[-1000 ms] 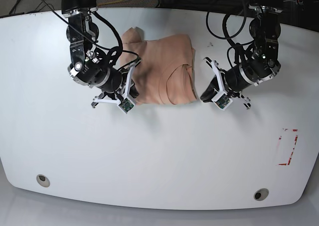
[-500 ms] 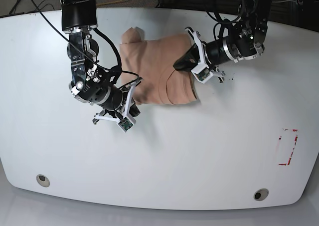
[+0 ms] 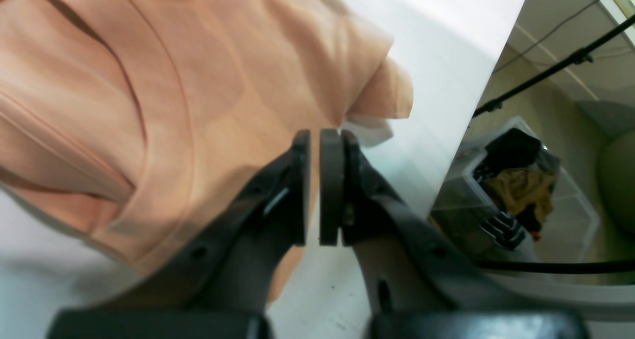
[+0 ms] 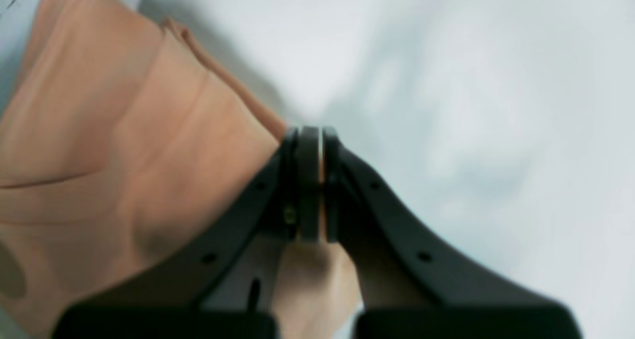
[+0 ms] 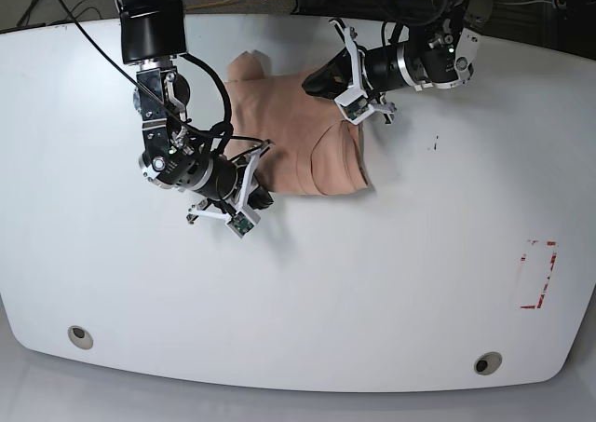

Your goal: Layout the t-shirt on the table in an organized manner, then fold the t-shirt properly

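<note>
- Left wrist view: no writing could be read. The t-shirt (image 3: 149, 105) lay on the table (image 3: 436, 56), spreading ahead and to the left of the left gripper (image 3: 320, 140). Its jaws were closed with only a sliver between the pads, their tips over a sleeve edge; no cloth showed between them.
- Right wrist view: blurred, no labels legible. The right gripper (image 4: 310, 135) was closed and empty above the t-shirt's edge, the peach cloth lying on the table beneath it.
- Base view: the folded t-shirt sat between both grippers; a red outline mark (image 5: 538, 275) lay well apart.
</note>
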You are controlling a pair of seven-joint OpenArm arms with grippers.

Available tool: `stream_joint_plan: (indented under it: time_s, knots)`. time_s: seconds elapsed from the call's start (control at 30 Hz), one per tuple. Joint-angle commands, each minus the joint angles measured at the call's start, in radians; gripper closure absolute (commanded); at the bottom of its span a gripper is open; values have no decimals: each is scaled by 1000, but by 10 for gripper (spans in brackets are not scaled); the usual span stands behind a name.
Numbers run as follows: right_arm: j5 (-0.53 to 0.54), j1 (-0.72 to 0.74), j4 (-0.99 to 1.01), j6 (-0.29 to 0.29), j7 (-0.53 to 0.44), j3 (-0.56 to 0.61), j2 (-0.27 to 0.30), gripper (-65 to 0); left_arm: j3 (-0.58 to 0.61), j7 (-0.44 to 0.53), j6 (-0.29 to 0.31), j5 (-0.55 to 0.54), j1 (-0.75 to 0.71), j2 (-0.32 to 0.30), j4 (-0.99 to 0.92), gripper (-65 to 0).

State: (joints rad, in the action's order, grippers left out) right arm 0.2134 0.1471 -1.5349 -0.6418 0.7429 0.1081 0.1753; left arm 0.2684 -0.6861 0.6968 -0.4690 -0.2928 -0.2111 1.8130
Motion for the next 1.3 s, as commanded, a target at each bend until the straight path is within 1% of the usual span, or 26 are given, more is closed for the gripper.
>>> stream_joint_plan:
  time_s: [0.0, 0.1, 0.17, 0.27, 0.5, 0.73, 0.83, 1.03, 1.1, 1.27]
  knots:
    - [16, -1, 4, -10, -66, -6, 11, -14, -4, 19, 1, -15, 13, -7, -45, -25]
    - [14, -20, 12, -10, -105, -9, 31, -14, -5, 19, 1, -15, 45, -21, -101, -25]
    - [14, -34, 12, -10, -115, -8, 46, -14, -4, 21, 1, -15, 62, -44, -141, -25]
    - [14, -65, 7, -10, -118, -9, 54, -14, -5, 21, 1, -15, 102, -66, -201, -25]
    - [14, -142, -55, -10, -118, -44, 56, -14, -5, 24, 1, -15, 200, -118, -318, -25]
    - [14, -243, -172, 0, -112, -57, 49, -14, -7, 26, 1, -17, 284, -146, -390, -25]
    - [14, -275, -209, 1, -112, -57, 45, -14, -7, 26, 1, -17, 317, -146, -411, -25]
    - [16, -314, -269, 50, -112, -55, 45, -14, -7, 27, 1, -17, 375, -156, -417, -25]
    - [17, -317, -295, 58, -110, -55, 45, -14, -7, 27, 1, -17, 392, -156, -408, -25]
    - [17, -309, -384, 61, -38, -57, 48, -14, -7, 27, 1, -17, 406, -156, -301, -25]
